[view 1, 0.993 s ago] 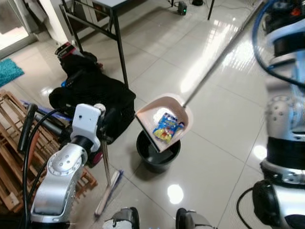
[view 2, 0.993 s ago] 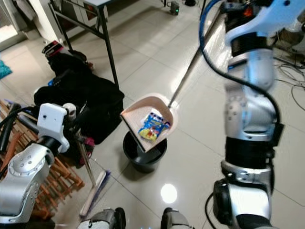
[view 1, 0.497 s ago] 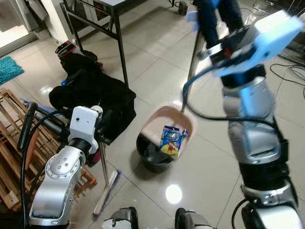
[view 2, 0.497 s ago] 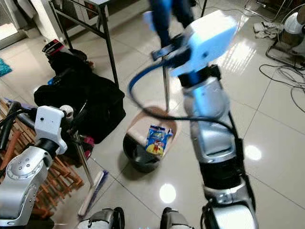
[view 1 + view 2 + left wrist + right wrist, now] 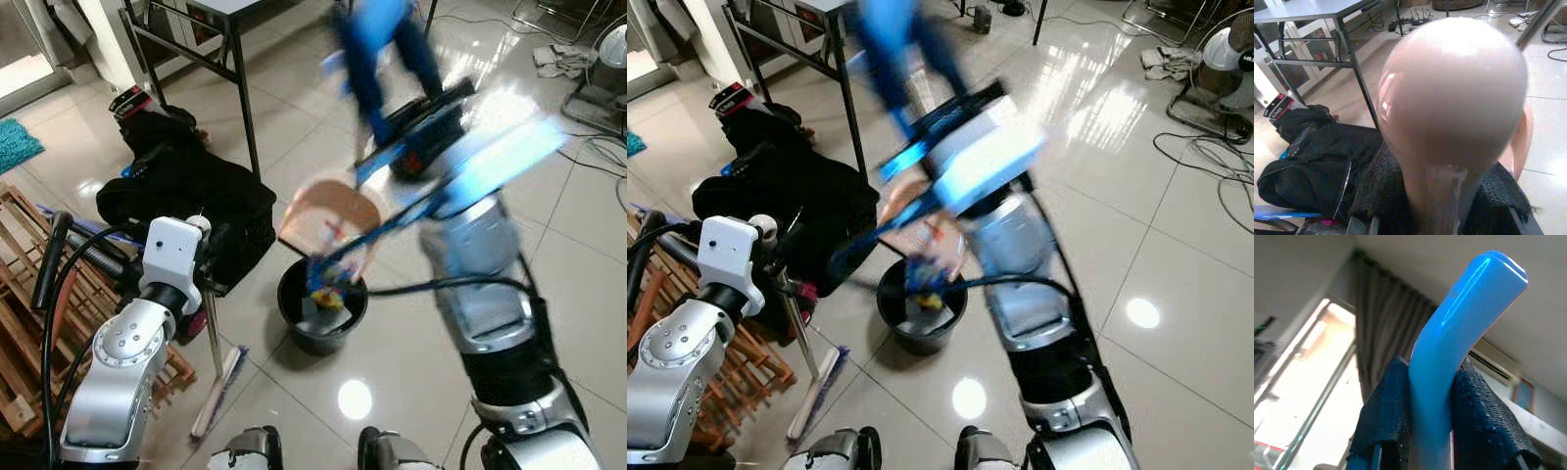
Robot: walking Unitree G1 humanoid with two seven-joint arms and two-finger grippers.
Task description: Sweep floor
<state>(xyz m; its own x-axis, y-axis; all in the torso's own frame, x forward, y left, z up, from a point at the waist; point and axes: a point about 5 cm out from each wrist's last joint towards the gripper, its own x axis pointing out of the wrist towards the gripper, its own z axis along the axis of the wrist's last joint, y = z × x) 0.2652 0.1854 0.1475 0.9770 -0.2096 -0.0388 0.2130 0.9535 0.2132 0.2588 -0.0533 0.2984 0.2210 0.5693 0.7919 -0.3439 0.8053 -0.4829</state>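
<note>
Tipping the dustpan over the black bin with my right arm, blurred from motion. The pan hangs tilted just above the bin's rim, and a colourful wrapper sits at the bin mouth, partly inside. In the right wrist view my right gripper has both fingers clamped tight on the dustpan's blue handle, which sticks up past the pads.

My left gripper is closed around the broom handle; its rounded pale knob bulges right in front of the wrist camera, with black padded fingers pressed on the shaft below. The broom stands nearly upright on the tiled floor, head down near my feet, just left of the bin. A black bag lies beside the bin, under a table leg. Wooden pallet at far left.
</note>
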